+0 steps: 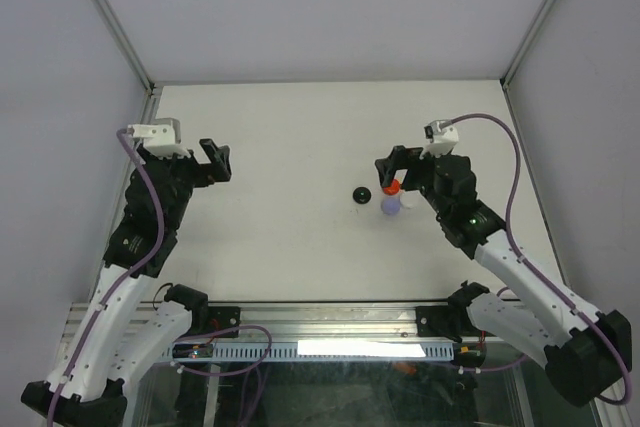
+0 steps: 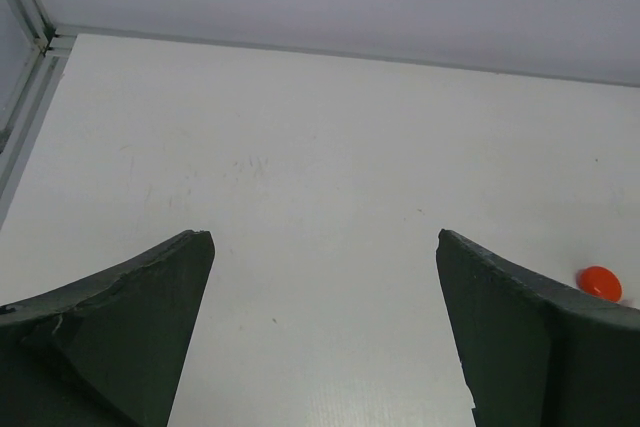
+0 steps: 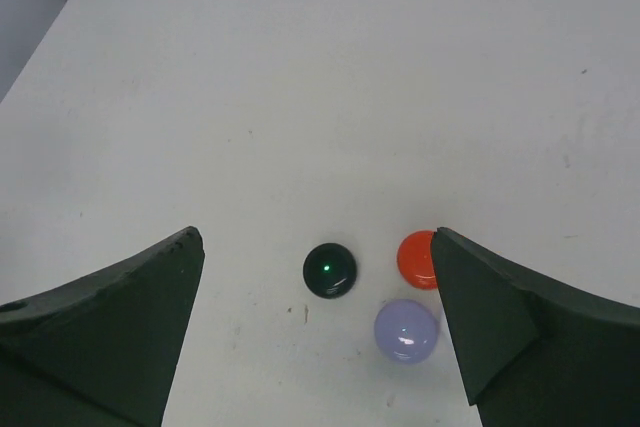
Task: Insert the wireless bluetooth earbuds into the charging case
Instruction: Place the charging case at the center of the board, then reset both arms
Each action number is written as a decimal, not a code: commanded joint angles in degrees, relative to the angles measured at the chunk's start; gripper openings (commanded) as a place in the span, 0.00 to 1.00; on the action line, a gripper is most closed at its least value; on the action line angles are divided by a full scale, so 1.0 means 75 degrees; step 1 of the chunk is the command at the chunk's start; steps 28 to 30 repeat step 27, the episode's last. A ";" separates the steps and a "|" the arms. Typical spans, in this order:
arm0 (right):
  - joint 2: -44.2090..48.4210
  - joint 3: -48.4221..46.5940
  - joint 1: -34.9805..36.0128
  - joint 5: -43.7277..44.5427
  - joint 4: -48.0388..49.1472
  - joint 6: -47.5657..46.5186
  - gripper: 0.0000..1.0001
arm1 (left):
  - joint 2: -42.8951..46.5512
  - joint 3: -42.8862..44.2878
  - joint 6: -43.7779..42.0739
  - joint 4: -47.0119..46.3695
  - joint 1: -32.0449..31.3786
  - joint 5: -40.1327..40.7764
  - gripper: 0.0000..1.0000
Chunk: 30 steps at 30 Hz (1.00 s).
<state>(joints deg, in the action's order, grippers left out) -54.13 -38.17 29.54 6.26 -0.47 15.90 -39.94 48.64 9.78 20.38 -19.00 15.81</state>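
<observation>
No earbuds show in any view; only closed round cases are visible. A black case (image 1: 361, 193), a red case (image 1: 392, 186), a lilac case (image 1: 391, 206) and a white case (image 1: 408, 200) sit clustered right of the table's middle. My right gripper (image 1: 393, 169) is open and empty, hovering high above and behind the cluster. In the right wrist view the black case (image 3: 330, 270) lies between the open fingers of the right gripper (image 3: 315, 237), and the lilac case (image 3: 406, 331) and the red case (image 3: 418, 259) are by the right finger. My left gripper (image 1: 219, 160) (image 2: 325, 237) is open and empty, far left.
The white table (image 1: 300, 137) is walled by grey panels with metal frame posts at the back corners. The red case (image 2: 599, 281) shows at the right edge of the left wrist view. A metal rail with cables runs along the near edge.
</observation>
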 commanded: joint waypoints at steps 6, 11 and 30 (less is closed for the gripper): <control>0.2074 -0.0332 -0.0025 0.1914 -0.0952 -0.0969 0.99 | 0.1355 -0.0144 0.0459 0.0267 0.0073 0.0199 0.99; 0.2970 -0.0113 -0.0019 0.2383 -0.1185 -0.1180 0.99 | 0.2149 -0.0392 0.0608 0.0341 0.0071 0.0563 0.99; 0.3999 0.0417 -0.0019 0.2520 -0.1147 -0.1147 0.99 | 0.2322 -0.1084 0.0755 0.0028 0.0067 0.0642 0.99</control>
